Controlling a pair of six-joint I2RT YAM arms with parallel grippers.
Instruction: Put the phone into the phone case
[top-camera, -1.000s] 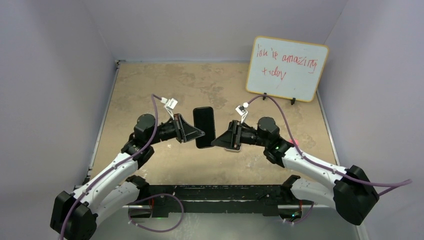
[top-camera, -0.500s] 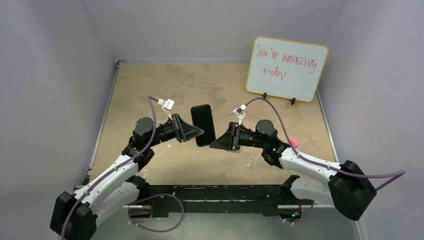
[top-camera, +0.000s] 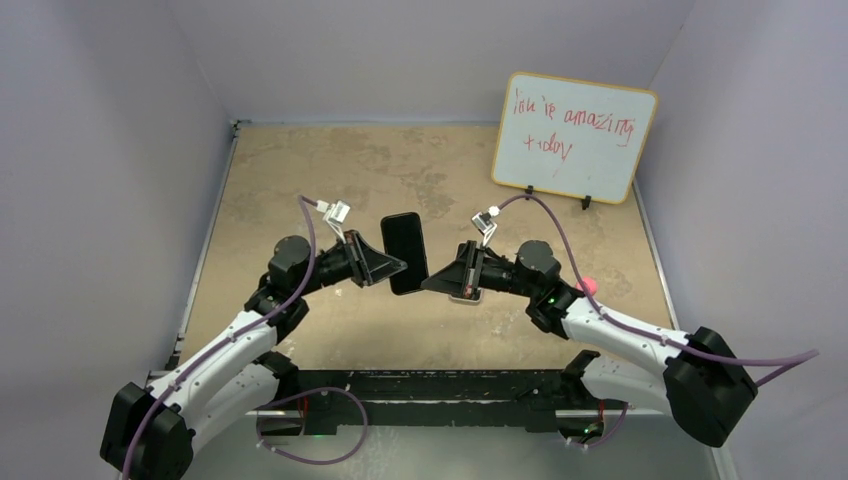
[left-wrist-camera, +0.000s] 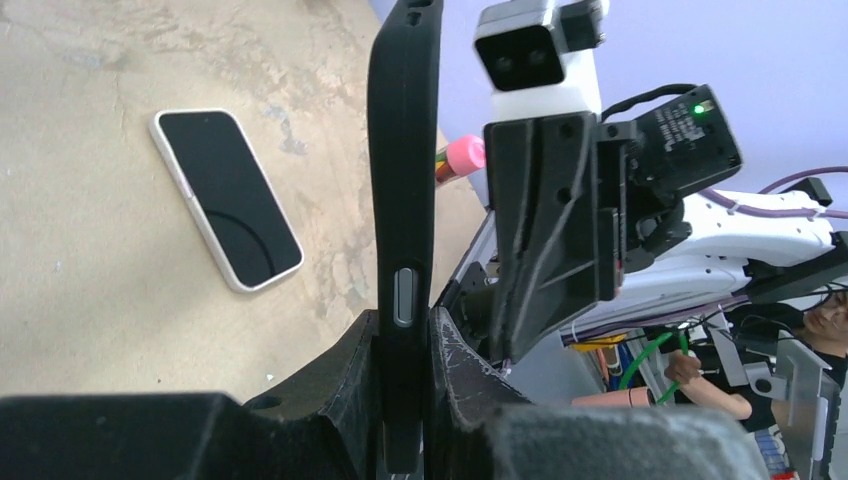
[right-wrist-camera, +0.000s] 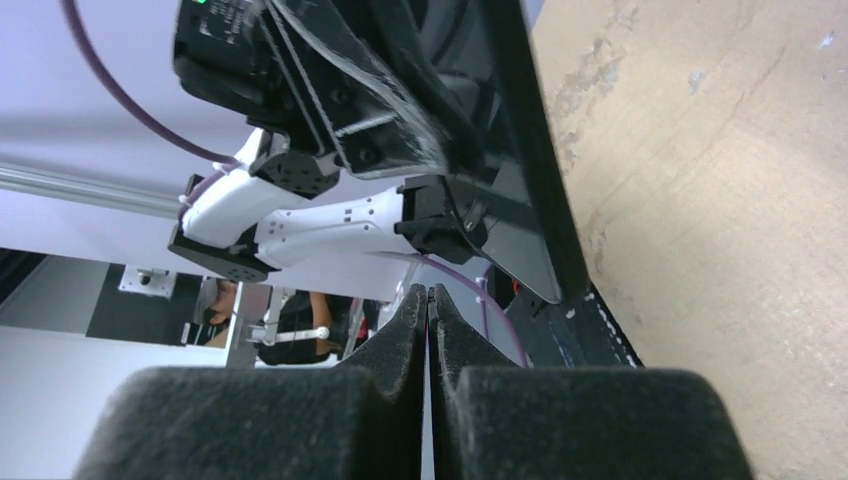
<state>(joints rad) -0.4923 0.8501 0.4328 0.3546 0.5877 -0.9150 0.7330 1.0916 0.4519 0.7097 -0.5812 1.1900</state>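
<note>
1. Left arm (top-camera: 230, 340): it reaches from its base toward 1 o'clock. Your left gripper (left-wrist-camera: 403, 330) is clamped on the phone case (top-camera: 404, 250), held off the table (top-camera: 300, 170) with its broad face up.
2. Right arm (top-camera: 610, 325): it reaches toward 11 o'clock. Your right gripper (right-wrist-camera: 428, 300) has its fingers pressed together on nothing, with the tip just beside the case's 4 o'clock corner.
3. Phone (left-wrist-camera: 225, 195): it is in the held case, screen up. Part the right fingers, pinch the case's edge to press the phone in, and keep the case steady.
</note>
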